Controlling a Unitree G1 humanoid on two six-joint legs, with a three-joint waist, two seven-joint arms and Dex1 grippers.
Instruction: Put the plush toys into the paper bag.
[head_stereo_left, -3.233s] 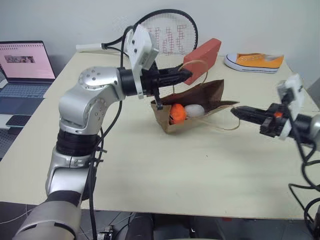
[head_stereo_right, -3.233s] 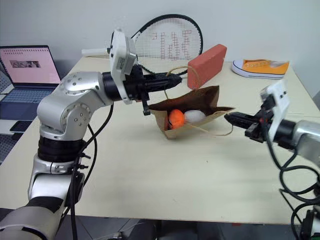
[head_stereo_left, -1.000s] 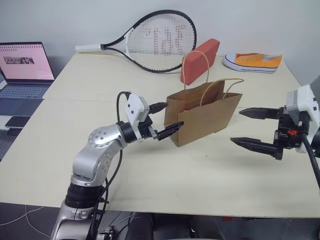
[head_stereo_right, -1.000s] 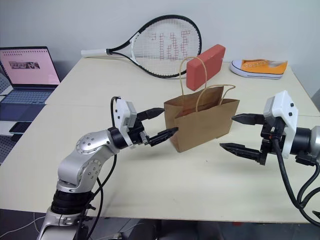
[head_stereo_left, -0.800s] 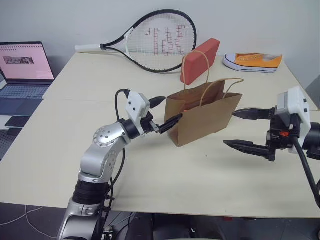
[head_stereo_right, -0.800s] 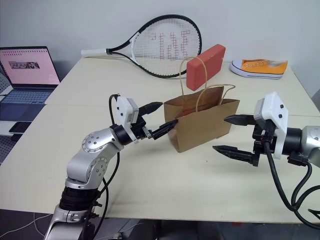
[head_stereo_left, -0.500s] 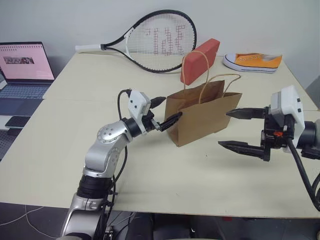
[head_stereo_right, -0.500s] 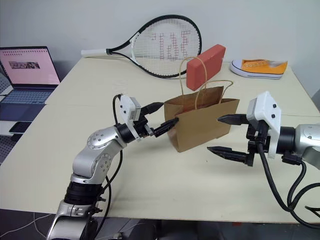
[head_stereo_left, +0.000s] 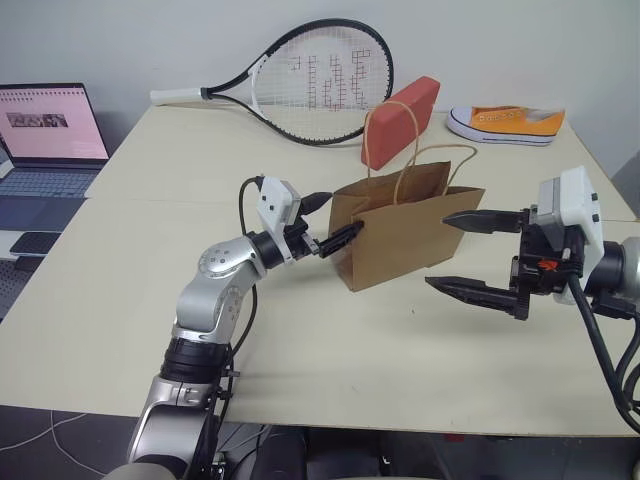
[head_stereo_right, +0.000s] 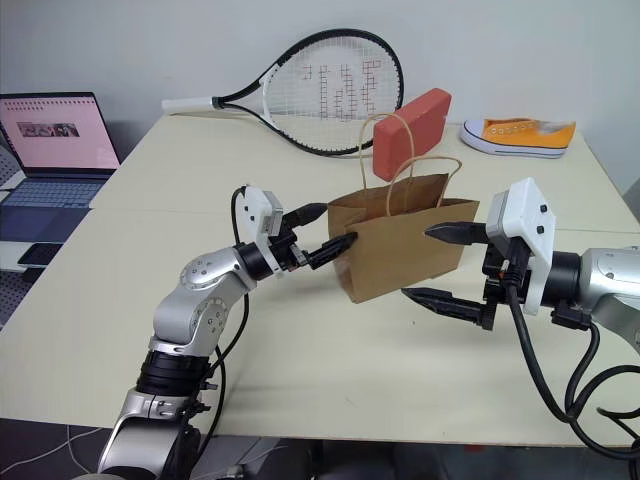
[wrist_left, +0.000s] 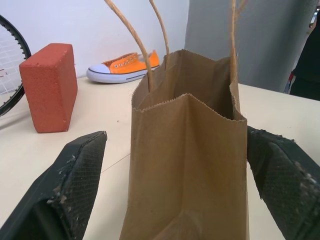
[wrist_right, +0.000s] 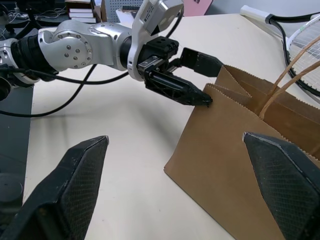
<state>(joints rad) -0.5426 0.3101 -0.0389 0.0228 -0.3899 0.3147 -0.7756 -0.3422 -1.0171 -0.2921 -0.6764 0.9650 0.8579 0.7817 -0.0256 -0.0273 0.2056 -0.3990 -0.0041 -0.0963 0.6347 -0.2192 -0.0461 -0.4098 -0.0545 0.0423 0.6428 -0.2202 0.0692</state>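
So the paper bag is standing upright in the middle of the table, handles up, with a gripper on each side of it. The left gripper has its fingers spread wide around the bag's narrow end, one fingertip right at the top corner of the paper (looks like it's touching, hard to be sure from here). It isn't pinching anything. The right gripper is spread just as wide at the opposite end, one finger up by the rim, the other lower and nearer the tabletop, nothing held. Can't see the plush toys from where I stand. Behind the bag are a red block, a tennis racket and an orange sneaker.
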